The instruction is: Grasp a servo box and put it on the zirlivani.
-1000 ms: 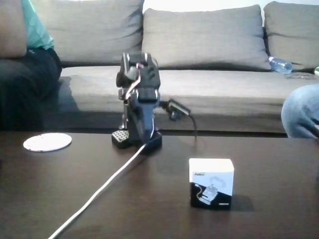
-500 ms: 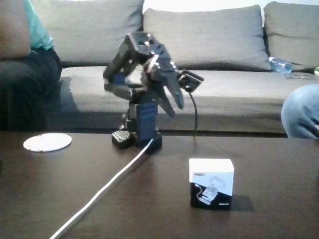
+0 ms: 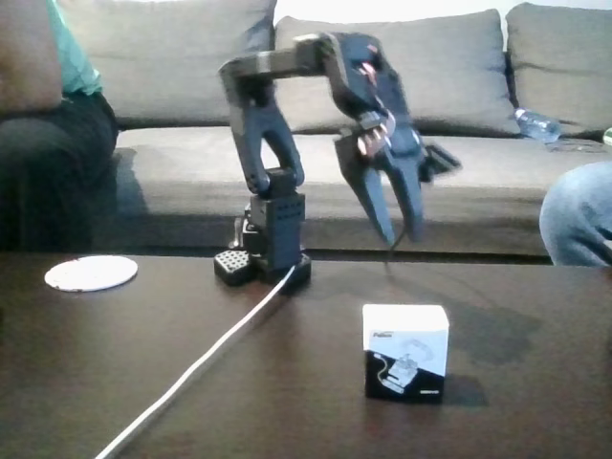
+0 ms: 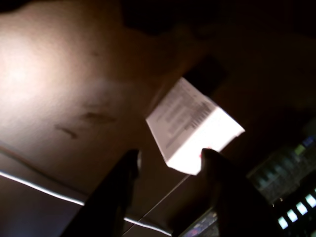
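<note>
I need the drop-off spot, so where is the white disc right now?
In the fixed view the zirlivani lies flat at the table's far left, left of the arm's base and well away from the servo box.

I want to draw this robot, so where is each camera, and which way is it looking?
Fixed view: low at the near table edge, facing across the table toward the sofa; it shows the whole arm, its gripper hanging open behind the servo box, the zirlivani far left, and a cable.
Wrist view: rides on the arm, looking down past the gripper at the tabletop; two dark fingers rise from the bottom edge.
Shared: both show the servo box, the gripper and the table.
</note>
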